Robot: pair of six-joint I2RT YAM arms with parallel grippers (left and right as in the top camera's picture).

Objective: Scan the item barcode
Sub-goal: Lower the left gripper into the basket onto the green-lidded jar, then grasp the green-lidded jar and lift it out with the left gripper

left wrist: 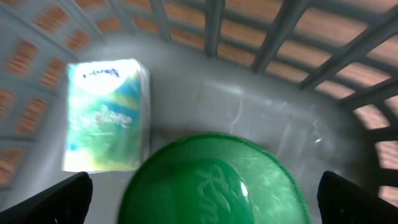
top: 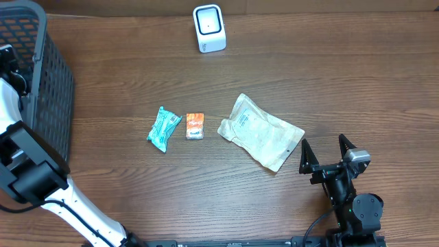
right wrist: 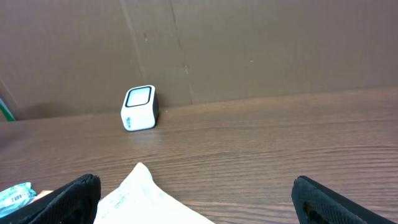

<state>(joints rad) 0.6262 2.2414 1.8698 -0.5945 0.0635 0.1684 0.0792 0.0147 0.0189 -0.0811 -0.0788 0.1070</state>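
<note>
Plainly, the left claw [left wrist: 208,208] has its fingers spread wide with nothing yet gripped between them. It hangs inside the mesh basket [top: 51,75] just above a green round lid [left wrist: 211,177], with a tissue pack [left wrist: 106,115] lying beside that lid on the basket floor. The right claw [top: 326,152] is likewise apart and empty, well above the table [top: 343,68] near the white pouch [top: 260,130]. Left of the pouch lie an orange packet [top: 195,126] and a teal packet [top: 164,128]. The barcode scanner [top: 209,27] stands at the far edge, well apart from them all. No barcode shows on anything, so an item could reach the scanner wrong face forward. The flat pouch may slide or crumple instead of lifting. The domed lid could slip from the fingers, or those fingers could snag the mesh.
</note>
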